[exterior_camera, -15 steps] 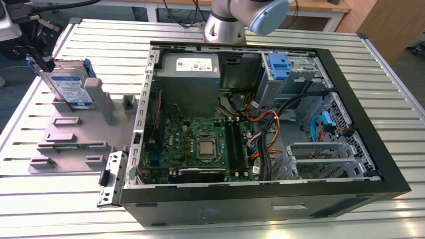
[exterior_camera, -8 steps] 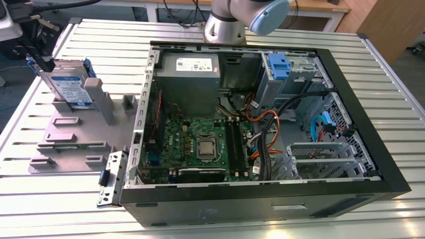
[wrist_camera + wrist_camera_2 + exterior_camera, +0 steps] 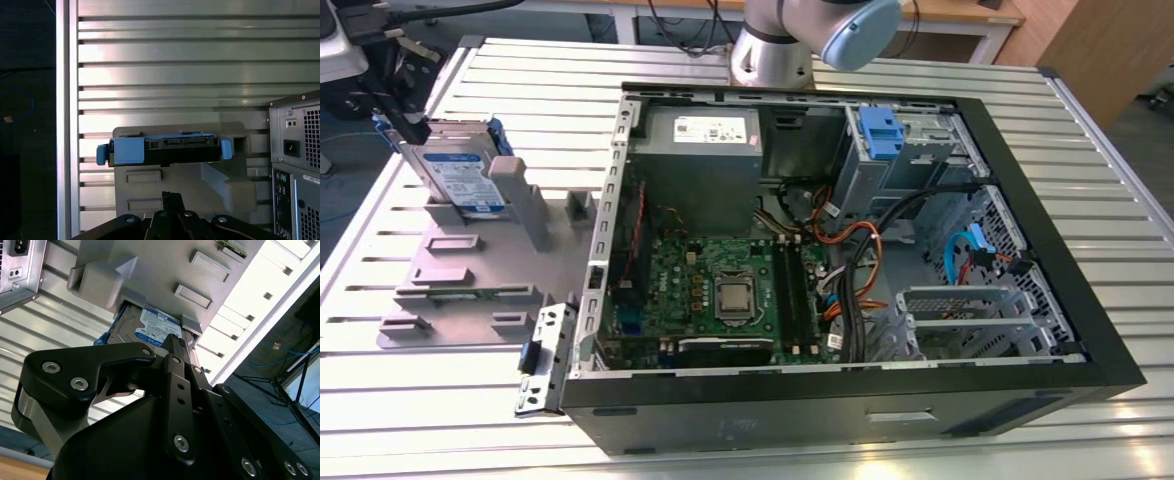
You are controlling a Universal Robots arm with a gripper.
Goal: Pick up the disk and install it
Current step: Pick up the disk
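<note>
1. At the exterior view's far left, the disk (image 3: 458, 178) stands upright on its edge in a slot at the far end of a grey fixture plate (image 3: 467, 285). Its white-and-blue label faces the near side, and a blue bracket runs along its sides.
2. The gripper (image 3: 172, 196) hangs just beside the disk's upper edge. In the first wrist view its black fingertips sit pressed together, clenched on nothing, with the disk's blue-framed edge a little beyond them.
3. In the second wrist view the gripper overlaps the label side of the disk; I cannot tell whether they touch.
4. The fixture plate lies flat on the slatted metal table (image 3: 400, 420), with empty slots and blocks on its near half.
5. A metal bracket (image 3: 542, 355) with a blue tab lies between the plate's near right corner and the case.
6. The computer case (image 3: 854, 420) lies on its side, open at the top, right of the fixture.
7. Inside, a grey power supply (image 3: 698, 150) sits at the far left, and the green motherboard (image 3: 720, 290) lies nearer.
8. A bundle of orange and black cables (image 3: 854, 250) runs to the right of the motherboard.
9. A blue latch (image 3: 881, 128) tops the far bay, and a metal drive cage (image 3: 974, 315) sits at the near right.
10. The arm's base (image 3: 771, 55) stands beyond the case's far wall.
</note>
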